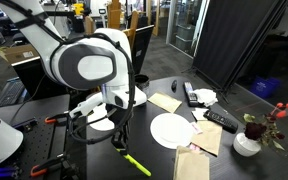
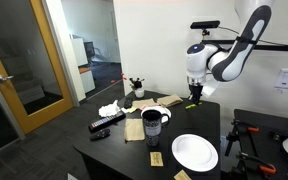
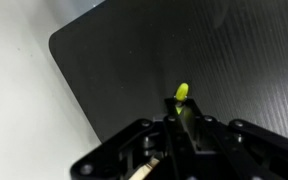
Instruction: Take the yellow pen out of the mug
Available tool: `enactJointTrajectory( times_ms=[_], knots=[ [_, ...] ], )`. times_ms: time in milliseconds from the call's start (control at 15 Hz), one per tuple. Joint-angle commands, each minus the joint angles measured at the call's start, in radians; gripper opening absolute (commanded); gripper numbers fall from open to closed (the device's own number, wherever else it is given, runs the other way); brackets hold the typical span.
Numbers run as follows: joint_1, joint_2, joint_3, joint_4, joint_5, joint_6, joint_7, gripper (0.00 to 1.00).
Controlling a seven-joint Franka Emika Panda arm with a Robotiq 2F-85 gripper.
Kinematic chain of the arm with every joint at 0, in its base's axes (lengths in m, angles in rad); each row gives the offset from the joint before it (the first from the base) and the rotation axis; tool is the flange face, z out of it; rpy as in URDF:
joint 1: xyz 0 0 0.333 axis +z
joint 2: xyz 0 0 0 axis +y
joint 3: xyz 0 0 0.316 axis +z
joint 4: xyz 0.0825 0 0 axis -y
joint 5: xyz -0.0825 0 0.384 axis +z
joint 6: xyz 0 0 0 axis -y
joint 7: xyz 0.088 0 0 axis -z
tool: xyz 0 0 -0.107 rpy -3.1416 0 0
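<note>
The yellow pen (image 3: 182, 91) is clamped between my gripper's fingers (image 3: 181, 106), and its bright tip sticks out past them over the dark tabletop. In an exterior view the pen (image 1: 137, 163) slants down from the gripper (image 1: 120, 143) just above the table. The dark mug (image 2: 152, 122) stands upright near the middle of the table. The gripper (image 2: 195, 97) hangs well away from the mug, toward the table's far side, with the pen (image 2: 193, 103) in it. The mug shows beyond the robot arm in that same slanted-pen view.
A white plate (image 2: 194, 152) (image 1: 171, 130) lies near the mug. Black remotes (image 2: 106, 123) (image 1: 221, 120), brown paper pieces (image 1: 191, 163), crumpled tissue (image 2: 109, 109) and a white vase with flowers (image 1: 249, 140) are spread over the table. The table corner and white wall (image 3: 24, 110) lie beside the gripper.
</note>
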Motion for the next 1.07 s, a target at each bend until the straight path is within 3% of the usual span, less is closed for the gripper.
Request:
enactJointTrajectory(
  times_ms=[0,67,133,333,667,733,1000],
  knots=[
    [0.030,0.041,-0.032,0.023,-0.045,0.012,0.075,0.04],
    [0.034,0.048,-0.034,0.027,-0.048,0.012,0.085,0.04],
    [0.036,0.054,-0.036,0.029,-0.050,0.014,0.091,0.40],
    [0.043,0.062,-0.035,0.037,-0.040,0.015,0.086,0.54],
    [0.054,0.000,-0.015,0.033,-0.003,-0.005,0.038,0.93],
    [0.054,-0.022,-0.010,0.029,0.008,-0.006,0.025,0.99],
    [0.048,-0.116,0.018,0.011,0.118,-0.036,-0.063,1.00]
  ],
)
